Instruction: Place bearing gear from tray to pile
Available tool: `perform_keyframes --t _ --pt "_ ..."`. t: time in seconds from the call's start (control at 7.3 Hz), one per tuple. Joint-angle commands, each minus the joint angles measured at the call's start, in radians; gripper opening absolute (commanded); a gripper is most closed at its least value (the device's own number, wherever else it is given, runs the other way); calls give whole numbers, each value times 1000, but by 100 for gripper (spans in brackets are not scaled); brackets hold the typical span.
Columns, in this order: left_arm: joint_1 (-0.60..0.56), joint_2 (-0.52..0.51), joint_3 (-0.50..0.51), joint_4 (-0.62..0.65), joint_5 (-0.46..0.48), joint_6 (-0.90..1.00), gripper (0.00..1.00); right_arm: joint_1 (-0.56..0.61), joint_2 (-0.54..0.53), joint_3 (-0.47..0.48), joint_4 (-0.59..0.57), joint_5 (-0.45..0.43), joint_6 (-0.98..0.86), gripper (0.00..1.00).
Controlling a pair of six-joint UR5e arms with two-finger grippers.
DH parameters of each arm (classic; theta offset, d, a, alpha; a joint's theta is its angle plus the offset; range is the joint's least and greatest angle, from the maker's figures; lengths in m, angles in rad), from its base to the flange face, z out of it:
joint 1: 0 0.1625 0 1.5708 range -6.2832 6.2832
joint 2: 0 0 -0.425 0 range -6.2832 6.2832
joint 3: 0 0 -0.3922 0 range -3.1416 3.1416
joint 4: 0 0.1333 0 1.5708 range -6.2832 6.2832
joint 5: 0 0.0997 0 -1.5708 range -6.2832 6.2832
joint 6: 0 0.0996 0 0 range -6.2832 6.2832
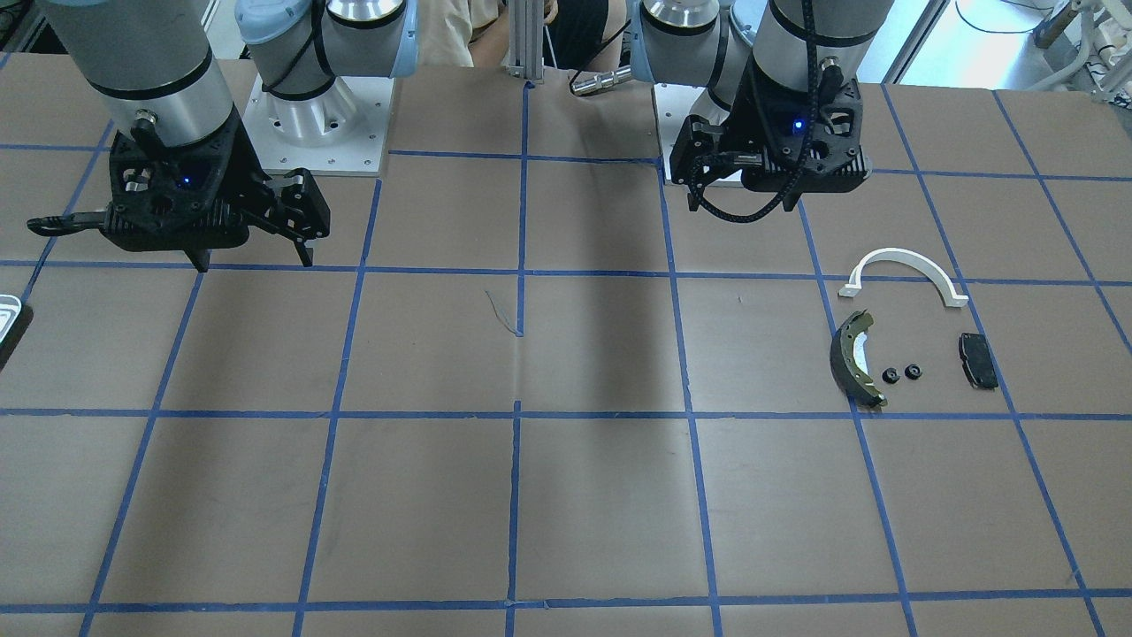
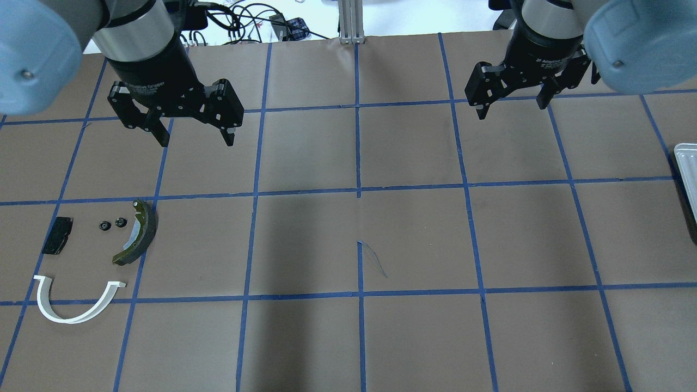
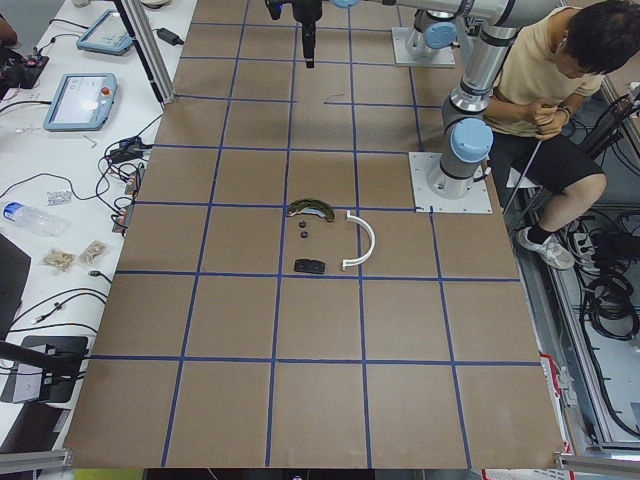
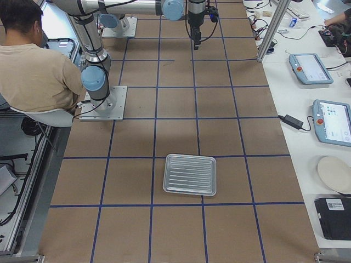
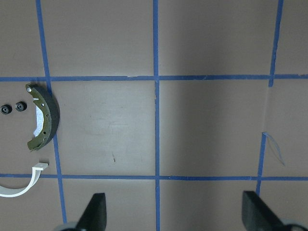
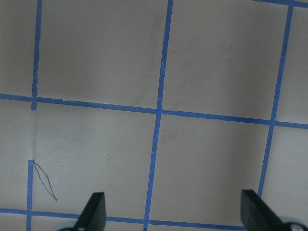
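Left gripper [image 2: 196,140] and right gripper [image 2: 512,110] hang spread, empty. Two small black bearing gears [image 2: 105,225] lie (side by side) at nine o'clock of the dark curved brake shoe [image 2: 139,234]; silvery tray [image 2: 687,160], three o'clock.

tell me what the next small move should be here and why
Probably no new pick, just park: the tray looks empty, two small black gears already lie in the pile beside the brake shoe, and the left claw and right claw hang open, holding nothing.
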Motion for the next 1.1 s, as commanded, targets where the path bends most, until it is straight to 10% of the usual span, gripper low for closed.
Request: perform_keyframes --t 0.0,0.96 --pt "10 46 -108 220 4 69 100 0 0 -1 2 0 0 100" --pt "12 32 -5 34 -25 -36 100 0 0 -1 0 0 0 100"
